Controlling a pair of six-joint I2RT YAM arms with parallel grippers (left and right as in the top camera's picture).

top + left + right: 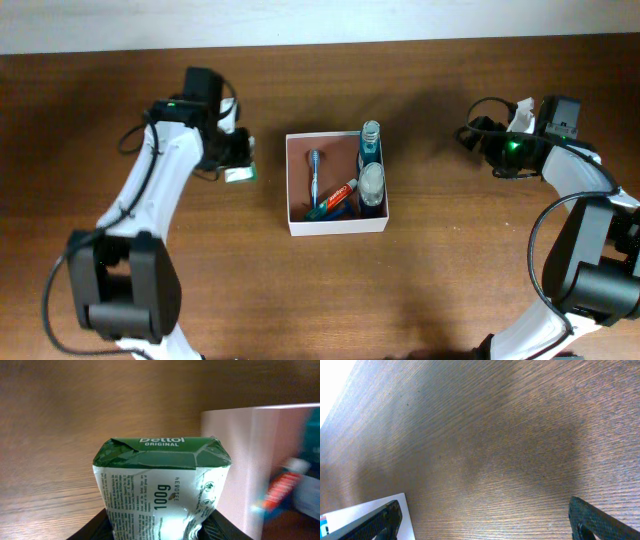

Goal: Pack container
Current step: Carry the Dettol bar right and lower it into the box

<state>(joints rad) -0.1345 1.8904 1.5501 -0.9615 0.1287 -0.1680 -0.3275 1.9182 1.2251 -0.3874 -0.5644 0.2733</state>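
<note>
The container (337, 226), a square white-walled box with a reddish-brown floor, sits mid-table. It holds a blue bottle, a clear bottle, a toothbrush (315, 175) and a toothpaste tube (340, 197). My left gripper (238, 165) is just left of the box, shut on a green and white Dettol soap packet (162, 485), which it holds near the box's white wall (250, 460). My right gripper (485, 520) is open and empty over bare wood at the far right (490, 140); a box corner (365, 510) shows at its left finger.
The brown wooden table (450, 290) surrounds the box. A pale wall strip (300, 20) runs along the back edge. Both arm bases stand at the front corners.
</note>
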